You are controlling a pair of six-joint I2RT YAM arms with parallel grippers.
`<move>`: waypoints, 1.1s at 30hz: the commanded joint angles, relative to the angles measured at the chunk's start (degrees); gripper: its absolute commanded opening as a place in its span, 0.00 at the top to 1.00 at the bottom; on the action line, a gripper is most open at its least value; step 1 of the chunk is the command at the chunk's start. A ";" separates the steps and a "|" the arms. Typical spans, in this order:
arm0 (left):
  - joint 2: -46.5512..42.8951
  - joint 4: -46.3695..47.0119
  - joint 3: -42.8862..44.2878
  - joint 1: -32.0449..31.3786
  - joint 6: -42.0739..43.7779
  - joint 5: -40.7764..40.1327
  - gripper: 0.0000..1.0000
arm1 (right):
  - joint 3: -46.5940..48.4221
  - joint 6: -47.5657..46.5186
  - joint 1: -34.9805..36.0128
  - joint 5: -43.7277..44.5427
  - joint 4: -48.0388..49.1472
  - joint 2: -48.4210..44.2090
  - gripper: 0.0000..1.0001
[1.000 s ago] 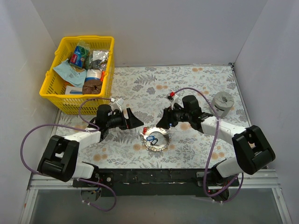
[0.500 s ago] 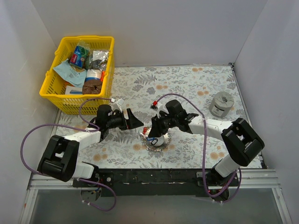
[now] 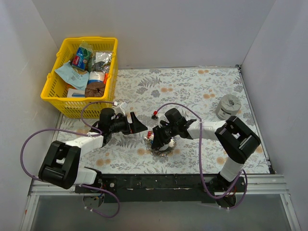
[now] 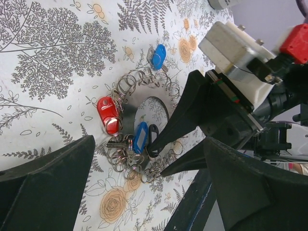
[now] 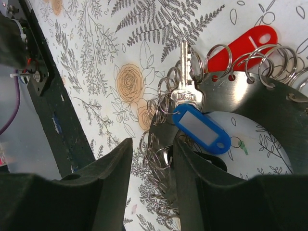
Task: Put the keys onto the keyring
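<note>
Left arm (image 3: 86,140) reaches forward and inward, held low; left gripper (image 3: 140,123) spread wide, its fingers well apart; right arm (image 3: 211,129) stretches leftward across the middle, wrist bent down; right gripper (image 3: 157,138) points tips-down, fingers (image 5: 62,192) half closed with a narrow gap between them

White shells and bulky black joint housings make up the left arm (image 3: 84,141) and the right arm (image 3: 211,129). A thin purple cable (image 3: 22,151) loops along each. The fingers (image 4: 43,192) are matte black wedges.
</note>
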 commanded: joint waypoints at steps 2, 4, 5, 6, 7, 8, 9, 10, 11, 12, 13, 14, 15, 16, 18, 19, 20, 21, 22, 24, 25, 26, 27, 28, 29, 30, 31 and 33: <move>-3.16 -2.02 0.13 0.40 1.23 -1.54 0.04 | 1.32 0.70 0.27 -0.23 1.14 0.85 0.53; -2.90 -1.85 0.04 0.40 1.23 -1.54 0.04 | 0.96 1.05 0.36 -0.41 2.02 0.68 0.52; -2.73 -1.93 0.13 0.40 1.23 -1.45 0.04 | 1.05 1.22 0.27 -0.41 2.29 0.77 0.52; -2.55 -1.94 0.39 0.40 1.23 -1.36 0.04 | 1.14 1.31 0.27 -0.50 2.20 1.03 0.52; -2.38 -2.02 0.40 0.40 1.23 -1.19 0.04 | 1.23 1.66 0.27 -0.67 2.46 1.29 0.52; -2.11 -1.59 0.40 0.40 1.23 -0.84 0.04 | 1.14 1.84 0.27 -0.76 2.81 1.56 0.52; -1.94 -1.32 0.31 0.40 1.23 -0.84 0.04 | 1.05 2.10 0.27 -0.76 3.08 1.73 0.52; -1.67 -1.15 0.31 0.40 1.14 -0.66 0.04 | 0.88 2.80 0.27 -0.76 3.43 1.99 0.52; -1.50 -1.14 0.31 0.40 1.05 -0.66 0.04 | 1.14 2.98 0.27 -0.76 3.52 2.52 0.52; -1.41 -1.06 0.31 0.40 0.96 -0.57 0.05 | 1.31 3.15 0.27 -0.76 3.34 2.79 0.53; -1.32 -1.06 0.31 0.40 0.88 -0.49 0.04 | 1.75 3.33 0.27 -0.76 3.17 2.96 0.54; -1.41 -0.97 0.31 0.40 0.88 -0.40 0.04 | 1.84 3.68 0.27 -0.68 3.17 3.23 0.54; -1.41 -0.79 0.22 0.40 0.88 -0.31 0.05 | 1.84 3.77 0.27 -0.59 3.34 3.23 0.56; -1.41 -0.62 -0.04 0.40 0.79 -0.48 0.05 | 2.02 3.95 0.27 -0.41 3.43 3.40 0.56; -1.41 -0.62 -0.13 0.40 0.88 -0.48 0.05 | 2.63 4.30 0.27 -0.32 3.00 4.02 0.58; -1.41 -0.62 -0.22 0.40 0.70 -0.40 0.05 | 2.98 4.30 0.27 -0.32 2.73 4.37 0.58; -1.41 -0.53 -0.22 0.40 0.79 -0.40 0.05 | 3.42 4.39 0.27 -0.41 2.73 4.72 0.59; -1.41 -0.53 -0.31 0.40 0.70 -0.22 0.04 | 3.42 4.65 0.27 -0.50 2.81 4.72 0.60; -1.41 -0.53 -0.39 0.40 0.79 -0.22 0.04 | 3.34 4.74 0.27 -0.67 3.42 4.72 0.60; -1.41 -0.62 -0.40 0.40 0.87 -0.13 0.04 | 3.69 5.09 0.27 -0.76 3.52 4.90 0.61; -1.32 -0.62 -0.40 0.40 0.88 -0.22 0.04 | 3.86 5.09 0.27 -0.76 3.34 4.90 0.62; -1.41 -0.53 -0.48 0.40 0.96 -0.22 0.05 | 4.21 5.18 0.27 -0.76 3.26 5.16 0.62; -1.41 -0.44 -0.40 0.40 0.96 -0.13 0.05 | 4.30 5.18 0.27 -0.76 3.08 5.16 0.63; -1.32 -0.35 -0.48 0.40 0.88 -0.22 0.04 | 4.30 5.35 0.27 -0.76 3.25 5.25 0.64; -1.23 -0.44 -0.40 0.40 0.88 -0.05 0.04 | 4.39 5.27 0.27 -0.85 3.25 5.25 0.64; -1.23 -0.44 -0.31 0.40 0.88 -0.04 0.05 | 4.65 5.27 0.27 -0.94 3.25 5.25 0.64; -1.14 -0.35 -0.31 0.40 0.96 -0.04 0.04 | 4.83 5.35 0.27 -0.94 3.17 5.25 0.65; -1.14 -0.44 -0.31 0.40 1.05 0.04 0.04 | 5.09 5.35 0.27 -1.20 3.25 5.16 0.66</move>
